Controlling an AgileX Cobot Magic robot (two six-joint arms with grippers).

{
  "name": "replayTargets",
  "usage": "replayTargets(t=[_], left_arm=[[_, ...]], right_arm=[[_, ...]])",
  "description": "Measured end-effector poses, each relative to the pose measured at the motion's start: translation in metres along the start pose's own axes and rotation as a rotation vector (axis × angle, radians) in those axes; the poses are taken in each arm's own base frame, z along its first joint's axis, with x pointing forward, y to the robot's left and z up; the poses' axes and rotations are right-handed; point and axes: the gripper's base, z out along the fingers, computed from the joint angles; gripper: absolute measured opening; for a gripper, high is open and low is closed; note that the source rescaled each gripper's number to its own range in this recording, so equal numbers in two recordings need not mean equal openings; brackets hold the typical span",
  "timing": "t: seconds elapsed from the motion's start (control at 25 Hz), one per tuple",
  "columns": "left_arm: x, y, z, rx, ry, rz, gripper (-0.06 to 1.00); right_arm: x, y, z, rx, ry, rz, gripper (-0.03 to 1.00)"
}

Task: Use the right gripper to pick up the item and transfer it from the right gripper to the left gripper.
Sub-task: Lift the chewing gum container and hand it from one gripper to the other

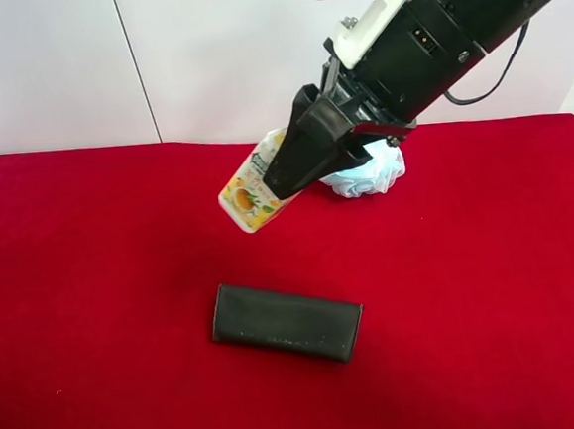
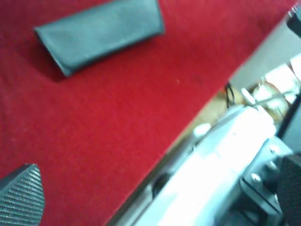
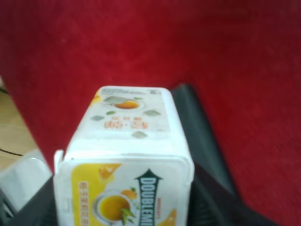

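Robotics test lab: a table (image 1: 72, 390) draped in plain red cloth stands before bare white wall panels (image 1: 215, 51), a black robot arm (image 1: 451, 23) reaching over it. The props are unrelated, a Doublemint gum box (image 1: 250, 192) and a dark pouch (image 1: 287, 322), and pale metal rig framing (image 2: 221, 165) runs along the table's edge.

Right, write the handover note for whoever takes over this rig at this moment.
Right gripper: shut on the Doublemint box, which is held tilted and seems to be off the red cloth.
Left gripper: open and empty, near the cloth's edge, out of the exterior high view.
Also on the cloth: a grey case, and a pale blue puff behind the arm. Neither is gripped.
Done: the pick-up.
Left: bring the grippers together, close the left one on the box, then open the right one.
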Motion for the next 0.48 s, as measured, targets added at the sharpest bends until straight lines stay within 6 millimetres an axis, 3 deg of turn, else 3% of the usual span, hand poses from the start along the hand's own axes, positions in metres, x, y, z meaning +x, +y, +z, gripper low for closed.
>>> replayTargets(t=[0.2,0.48], left_arm=[[-0.029,0.005,0.023,0.079,0.138,0.044,1.00],[-0.072,0.006,0.052,0.165,0.174,0.132,1.00]], right_arm=[[0.000,0.007,0.000,-0.086,0.001,-0.039,0.03],[0.001,0.012,0.004,-0.175,0.018,-0.080,0.03]])
